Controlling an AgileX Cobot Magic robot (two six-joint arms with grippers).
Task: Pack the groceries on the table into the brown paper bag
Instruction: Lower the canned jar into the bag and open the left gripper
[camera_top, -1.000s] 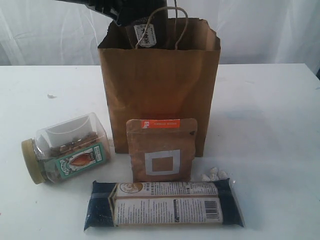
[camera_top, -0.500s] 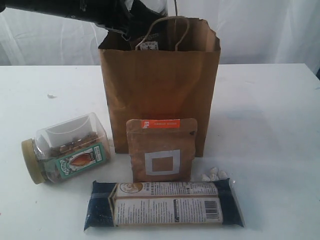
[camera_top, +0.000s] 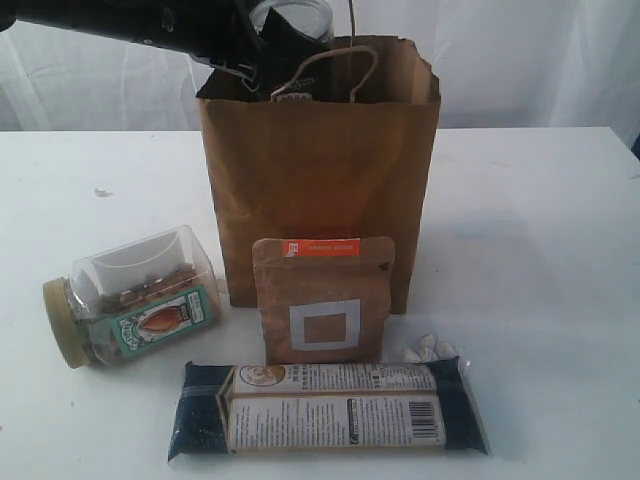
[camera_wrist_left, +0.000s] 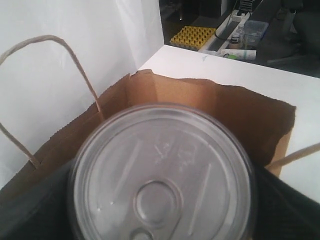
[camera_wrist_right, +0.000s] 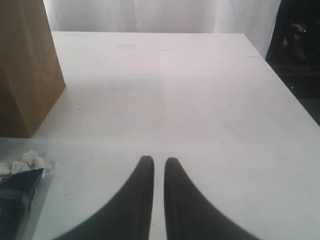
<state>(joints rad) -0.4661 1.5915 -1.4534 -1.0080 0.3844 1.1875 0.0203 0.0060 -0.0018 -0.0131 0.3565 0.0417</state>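
Observation:
The brown paper bag (camera_top: 318, 170) stands upright at the middle back of the table (camera_top: 540, 230). My left gripper (camera_top: 262, 48) is shut on the silver-lidded dark jar (camera_top: 292, 18), held tilted at the bag's open mouth. In the left wrist view the silver lid (camera_wrist_left: 162, 175) fills the frame, with dark fingers (camera_wrist_left: 287, 205) on both sides and the bag rim (camera_wrist_left: 200, 95) behind. In front of the bag lie the clear nut jar (camera_top: 130, 297), the brown pouch with orange label (camera_top: 322, 300) and the long dark-blue packet (camera_top: 325, 408). My right gripper (camera_wrist_right: 159, 161) is shut over bare table.
Small white bits (camera_top: 428, 349) lie right of the pouch, also seen beside the packet's end (camera_wrist_right: 30, 159). The bag's paper-cord handles (camera_top: 350, 70) stick up by the jar. The table's right edge (camera_wrist_right: 280, 75) drops off to dark floor.
The left arm has lowered the tilted dark jar a little into the bag's mouth, lid now showing above the rim. The items on the table and the right gripper have not moved.

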